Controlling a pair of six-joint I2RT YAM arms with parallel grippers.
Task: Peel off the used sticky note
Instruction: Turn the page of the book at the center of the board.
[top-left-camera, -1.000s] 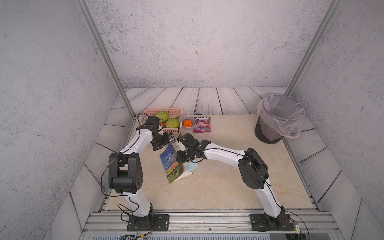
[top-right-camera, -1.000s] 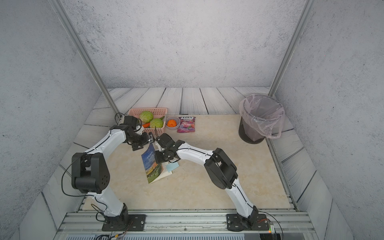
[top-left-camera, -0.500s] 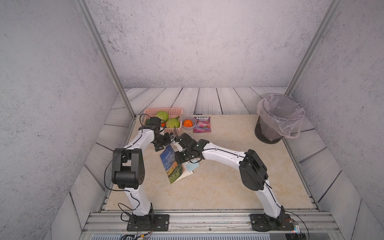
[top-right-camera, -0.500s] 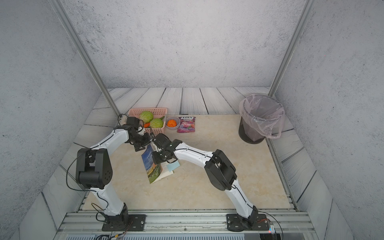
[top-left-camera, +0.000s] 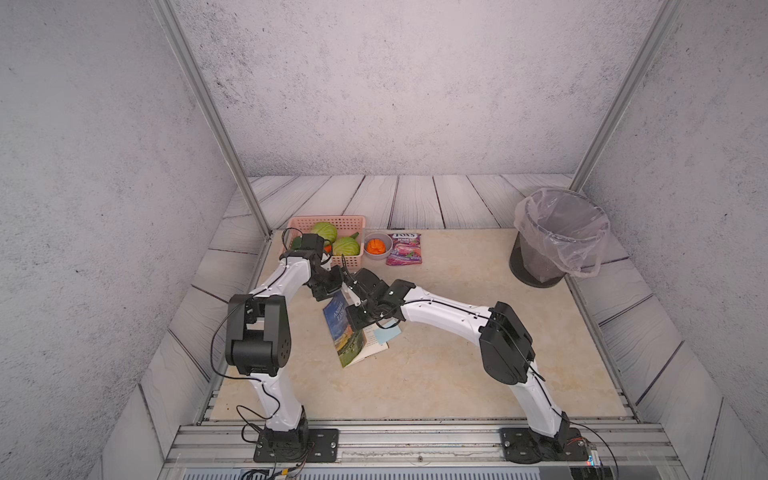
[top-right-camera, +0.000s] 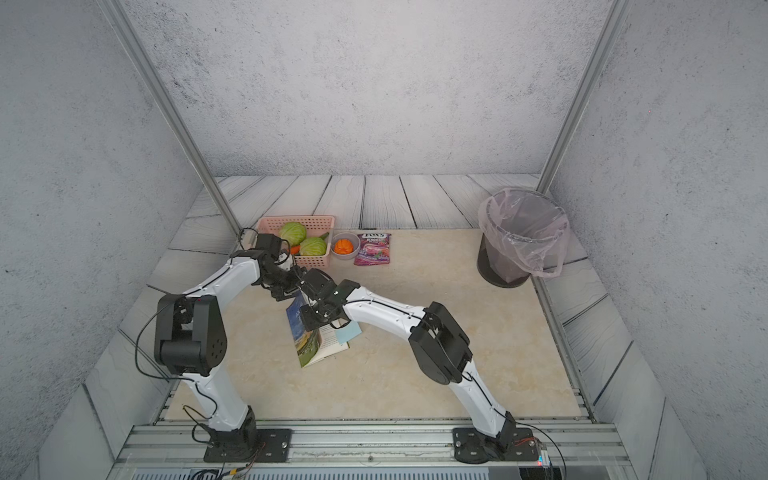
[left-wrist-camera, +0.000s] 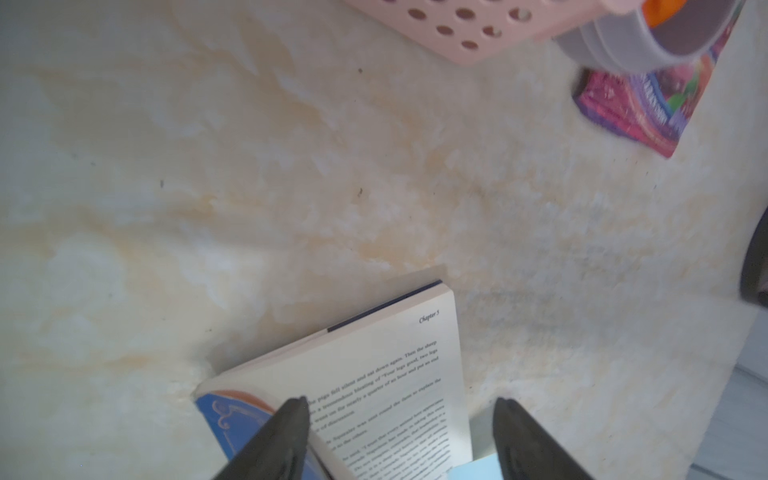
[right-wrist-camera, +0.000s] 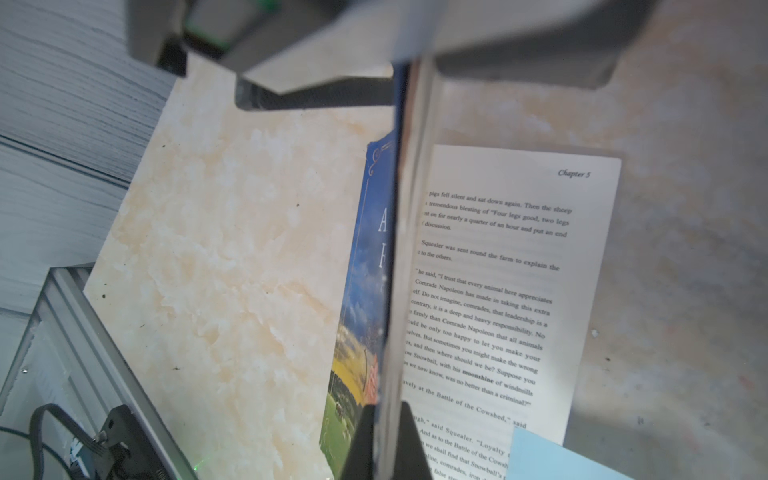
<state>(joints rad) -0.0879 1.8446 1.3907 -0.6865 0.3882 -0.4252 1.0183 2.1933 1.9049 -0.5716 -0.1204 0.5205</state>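
Pale blue sticky note (top-left-camera: 388, 333) is adhering to the exposed page headed "Chapter 5" of the open book (top-left-camera: 340, 328), at the page's outer edge and overhanging it; in the right wrist view it is showing as a blue corner (right-wrist-camera: 552, 457) beside the print. The book is lying on the beige table (top-left-camera: 457, 374), left of centre, between the two arms. The right gripper (right-wrist-camera: 384, 440) is pinching the book's front cover and the leaves under it, jaws pressed together, holding them raised on edge above the flat page. The left gripper (left-wrist-camera: 401, 415) is hovering at the book's far end with its jaws standing apart, one of its fingers (left-wrist-camera: 291, 432) on each side of the raised cover; contact cannot be told. Behind the book a pink basket (top-left-camera: 353, 222) is holding green cabbages (top-left-camera: 324, 230), with a grey bowl (top-left-camera: 377, 257) just beside it and a candy packet (top-left-camera: 404, 248) next along. A lined bin (top-left-camera: 536, 270) is standing well apart at the far right corner
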